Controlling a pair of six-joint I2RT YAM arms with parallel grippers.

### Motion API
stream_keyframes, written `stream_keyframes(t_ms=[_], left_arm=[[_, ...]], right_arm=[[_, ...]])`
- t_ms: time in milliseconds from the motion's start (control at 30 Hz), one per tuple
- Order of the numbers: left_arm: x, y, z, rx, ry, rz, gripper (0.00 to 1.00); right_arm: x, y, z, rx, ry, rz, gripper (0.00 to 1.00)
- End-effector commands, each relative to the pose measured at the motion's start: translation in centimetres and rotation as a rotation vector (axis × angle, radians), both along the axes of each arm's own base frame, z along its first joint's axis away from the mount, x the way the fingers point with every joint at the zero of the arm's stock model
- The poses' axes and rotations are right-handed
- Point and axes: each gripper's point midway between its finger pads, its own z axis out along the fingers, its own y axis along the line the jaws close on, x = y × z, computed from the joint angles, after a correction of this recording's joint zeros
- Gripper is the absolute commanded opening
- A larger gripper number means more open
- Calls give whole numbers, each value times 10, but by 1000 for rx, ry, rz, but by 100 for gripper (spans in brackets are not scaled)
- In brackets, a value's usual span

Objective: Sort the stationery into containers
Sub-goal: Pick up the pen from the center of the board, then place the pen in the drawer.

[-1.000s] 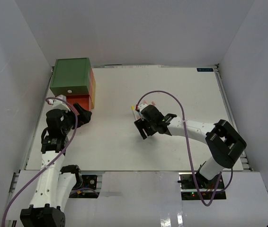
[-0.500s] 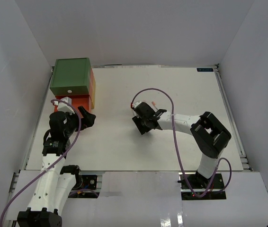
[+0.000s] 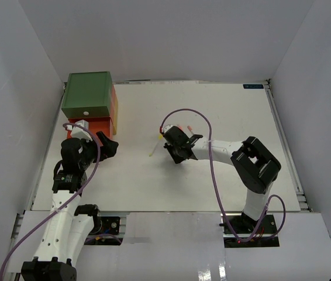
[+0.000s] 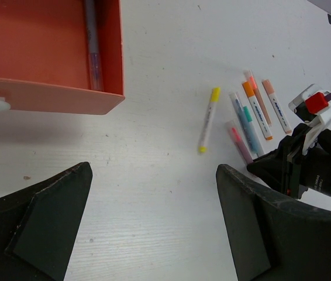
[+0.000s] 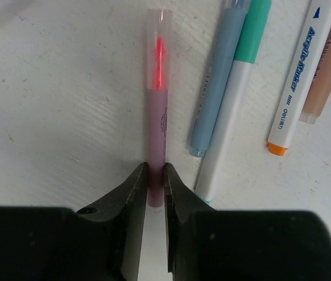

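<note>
Right arm: I see it stretched left over mid-table, wrist low. Right gripper point(image 5: 154, 178) pinches the pink pen point(image 5: 157, 111), slim and clear-capped, flat on the white table point(image 5: 54, 88). The white marker point(image 5: 299, 82) alongside reads "Acrylic marker". Left gripper point(image 4: 152, 175): spread wide, near the open orange-red drawer point(image 4: 54, 96).

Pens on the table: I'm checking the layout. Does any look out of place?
Yes. The yellow pen lies alone and slanted, apart from the other pens, which lie side by side near the right gripper, shut on a pink pen. Nothing looks spilled or broken.
</note>
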Motion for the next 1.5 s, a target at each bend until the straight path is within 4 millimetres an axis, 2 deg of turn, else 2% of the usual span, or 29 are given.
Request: stream_keyframes(t_ms=[0,100,300,333,400,433,500,533,600,633,700,767,800,833,867,900,933,967,1000,1067,1133,1200,1300,1333,1433,1467], left_arm=[[-1,-5,4,-7,-26,-31,98],[-3,-14,10,-40,-34,-71,98],[-9,-41,33,-205,-17,-164,98],[-11,-49,40,-254,-13,-191,98],[-12,-58,46,-301,-5,-220,98],[-14,-62,49,-321,0,-234,98],[-15,-76,55,-369,11,-262,98],[-18,-88,58,-393,22,-282,98],[-15,-102,62,-414,18,-299,98],[-15,-110,63,-423,24,-305,98],[-15,-132,72,-437,14,-321,98],[-12,-154,68,-415,31,-318,98],[-8,-161,76,-417,12,-313,98],[-10,-179,70,-401,37,-336,97],[-7,-185,69,-391,36,-329,96],[2,-189,79,-391,2,-298,95],[3,-196,80,-390,2,-303,95],[3,-208,72,-375,24,-317,94],[11,-210,79,-376,-4,-289,91],[14,-222,72,-361,15,-286,88],[19,-226,77,-367,5,-273,82],[20,-233,71,-359,20,-274,77],[21,-240,65,-347,33,-278,65],[20,-241,65,-346,35,-282,56],[20,-245,72,-365,9,-293,41],[20,-244,73,-367,2,-292,31]], right_arm=[[-3,-10,1,-26,-14,-21,20],[-5,-15,11,-11,-26,-26,15],[-13,-13,46,73,-72,-12,14],[-15,-9,60,114,-91,-7,14],[-21,-6,71,156,-102,9,14],[-23,1,88,219,-124,24,14],[-30,6,99,276,-134,40,15],[-33,14,118,353,-159,58,15],[-38,18,128,415,-171,76,16],[-42,21,141,464,-180,94,17],[-44,25,153,526,-201,104,17],[-48,30,170,592,-222,127,18],[-49,31,174,612,-226,131,18],[-53,30,177,634,-223,136,19],[-53,33,184,664,-238,139,20],[-54,32,187,676,-243,139,20],[-56,31,190,690,-246,135,21],[-56,30,192,698,-252,133,21],[-56,30,193,704,-254,134,21],[-59,29,195,714,-255,136,22],[-64,30,201,747,-252,159,22],[-66,29,202,764,-254,155,23],[-67,29,203,777,-258,154,25],[-66,29,204,779,-258,152,25],[-66,30,202,781,-254,148,29],[-66,29,201,780,-252,143,30]])
